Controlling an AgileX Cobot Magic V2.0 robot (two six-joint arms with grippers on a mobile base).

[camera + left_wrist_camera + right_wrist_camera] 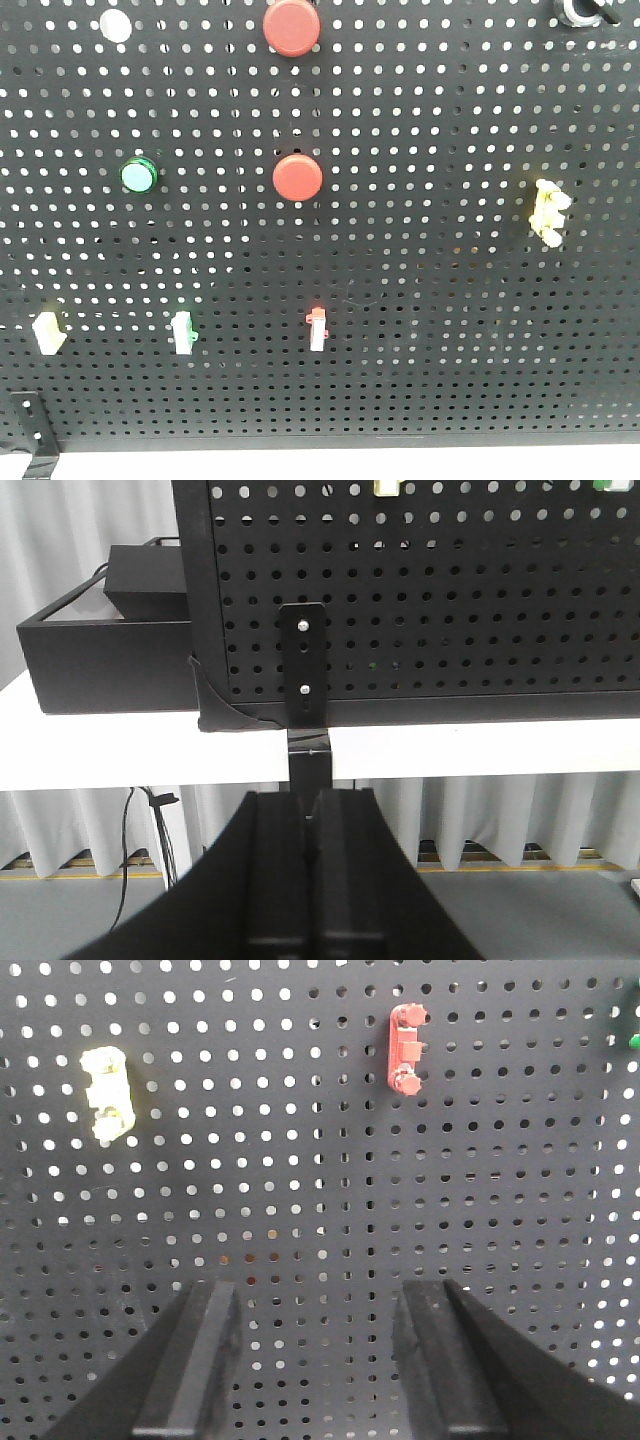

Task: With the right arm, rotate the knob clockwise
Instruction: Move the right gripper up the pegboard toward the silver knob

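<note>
The knob [582,10] is a small silver-grey ring with a dark centre at the top right edge of the black pegboard [420,380] in the front view, partly cut off. It does not show in either wrist view. My right gripper [318,1295] is open and empty, facing the pegboard [320,1180] close up, with bare holes between its fingers. A yellow clip switch [107,1093] is up to its left and a red clip [405,1050] above it. My left gripper [312,798] is shut and empty, below the table edge. Neither gripper shows in the front view.
Two red round buttons [291,27] [298,178], a green button [138,175], a white round button [115,25], a yellow clip switch [548,212] and three small clips [318,328] sit on the board. A black bracket [303,665] holds the board on the white table [120,750]; black boxes [100,660] stand left.
</note>
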